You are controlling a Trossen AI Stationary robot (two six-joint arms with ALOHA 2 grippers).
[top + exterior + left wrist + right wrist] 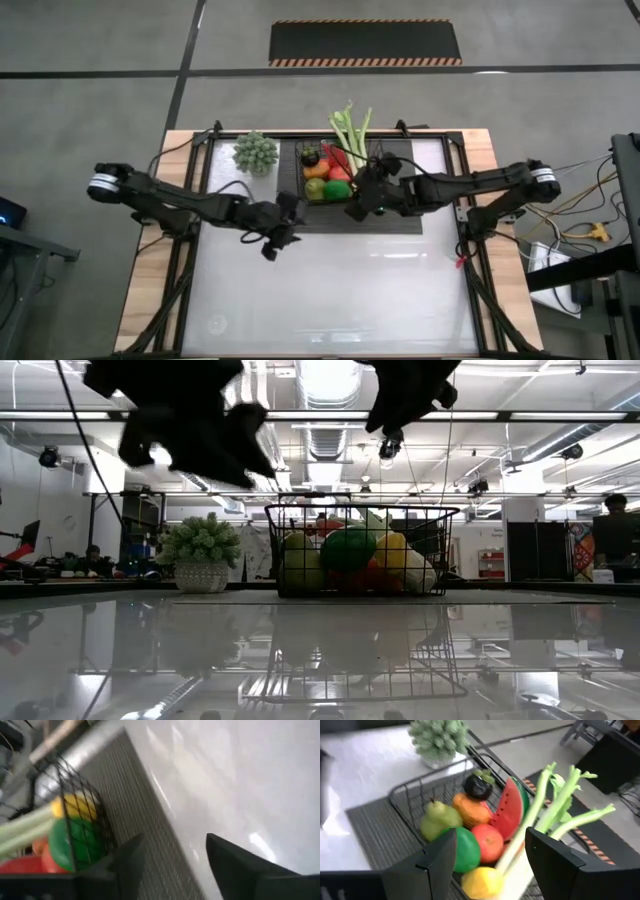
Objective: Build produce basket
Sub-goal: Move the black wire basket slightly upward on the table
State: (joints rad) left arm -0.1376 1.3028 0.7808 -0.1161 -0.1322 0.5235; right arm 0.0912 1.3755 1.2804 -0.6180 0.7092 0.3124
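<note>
The basket [330,172] sits on the ribbed mat [400,215], just beside the right gripper [358,205]. The right wrist view best shows its fill: watermelon slice [510,812], dark fruit [477,786], lemon [480,882]. The celery [555,805] lies lengthwise, leafy end jutting out past the rim. Both jaws gape, empty. The left gripper [275,238] hovers over bare surface [330,290].

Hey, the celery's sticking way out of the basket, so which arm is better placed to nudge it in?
Probably the right. The right gripper hangs open at the basket, with the celery directly before its fingers. The left gripper, also open, is off the mat, over bare table.
</note>
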